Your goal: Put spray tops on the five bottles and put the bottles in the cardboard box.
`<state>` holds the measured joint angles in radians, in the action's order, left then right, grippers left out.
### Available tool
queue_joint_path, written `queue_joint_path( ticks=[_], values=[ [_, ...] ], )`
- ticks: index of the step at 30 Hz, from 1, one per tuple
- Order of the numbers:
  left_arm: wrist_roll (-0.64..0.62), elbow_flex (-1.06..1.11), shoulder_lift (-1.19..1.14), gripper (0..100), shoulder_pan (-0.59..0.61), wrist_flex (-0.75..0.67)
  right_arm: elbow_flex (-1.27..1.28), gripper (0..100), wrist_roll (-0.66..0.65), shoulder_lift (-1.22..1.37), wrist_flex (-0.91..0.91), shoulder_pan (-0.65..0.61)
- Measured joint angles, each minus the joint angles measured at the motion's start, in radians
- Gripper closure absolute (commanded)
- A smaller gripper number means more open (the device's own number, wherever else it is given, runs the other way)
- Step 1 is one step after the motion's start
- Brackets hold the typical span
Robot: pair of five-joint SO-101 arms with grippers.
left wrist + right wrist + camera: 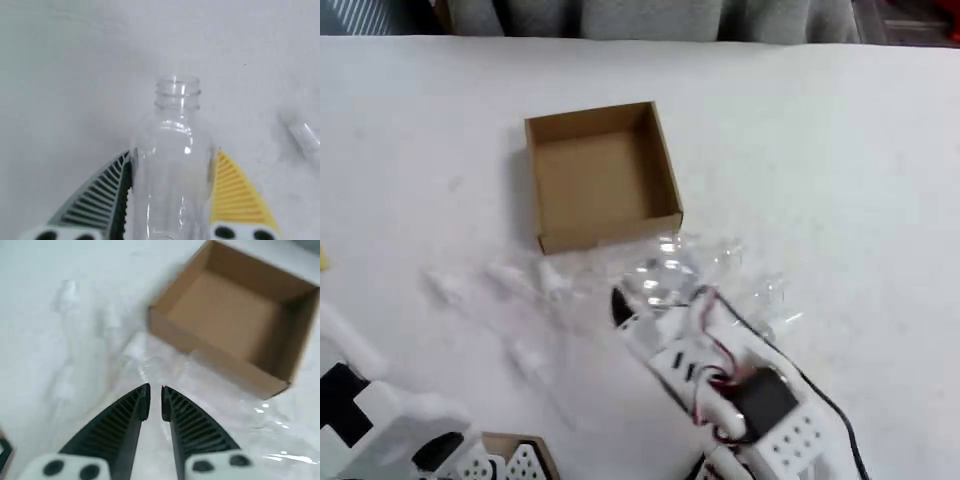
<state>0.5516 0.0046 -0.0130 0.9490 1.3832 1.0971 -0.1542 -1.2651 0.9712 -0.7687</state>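
My left gripper (172, 156) holds a clear bottle (177, 97) tight between its grey finger and its yellow finger. The bottle's neck is bare and I can see the screw lines on it. I cannot tell how far this bottle is from the box.

My right gripper (154, 399) is almost closed, with just a thin gap between its black fingers, and it holds nothing. It hangs near the box (610, 232), on the side of the box nearest my arms. Under it is a bunch of clear bottles (665, 268). They lie on the white table (820, 130), close to that same wall of the box.

The box is brown and open on top.

Some white spray tops (510, 278) lie on the table too. They are near the same side of the box, out past its corner and just beside the bottles.
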Motion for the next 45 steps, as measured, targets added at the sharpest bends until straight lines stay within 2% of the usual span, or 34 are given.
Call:
queue_joint_path(
  ticks=[5,9,13,20,33,37,40,45],
  values=[
    [0.000,-0.002,0.000,95,0.028,0.000,-0.052,96.3,0.049,0.361,-0.054,-0.288],
    [0.000,-0.002,0.000,95,0.041,0.000,-0.110,86.5,0.097,0.612,-0.138,-0.359],
    [0.000,-0.002,0.000,95,0.049,0.000,-0.258,87.5,0.183,0.827,-0.124,-0.414],
    [0.000,-0.002,0.000,95,0.049,0.000,-0.502,87.8,0.247,1.111,-0.094,-0.422],
    [0.000,-0.002,0.000,95,0.049,0.000,-0.647,87.8,0.247,1.427,-0.094,-0.427],
    [0.000,0.000,0.000,95,0.049,0.000,-0.695,88.9,0.249,1.485,-0.091,-0.422],
    [0.000,0.023,0.000,95,0.049,0.000,-0.703,98.2,0.249,1.491,-0.075,-0.422],
    [0.000,0.035,0.000,95,0.040,0.000,-0.720,98.3,0.249,1.455,0.008,-0.399]
  ],
)
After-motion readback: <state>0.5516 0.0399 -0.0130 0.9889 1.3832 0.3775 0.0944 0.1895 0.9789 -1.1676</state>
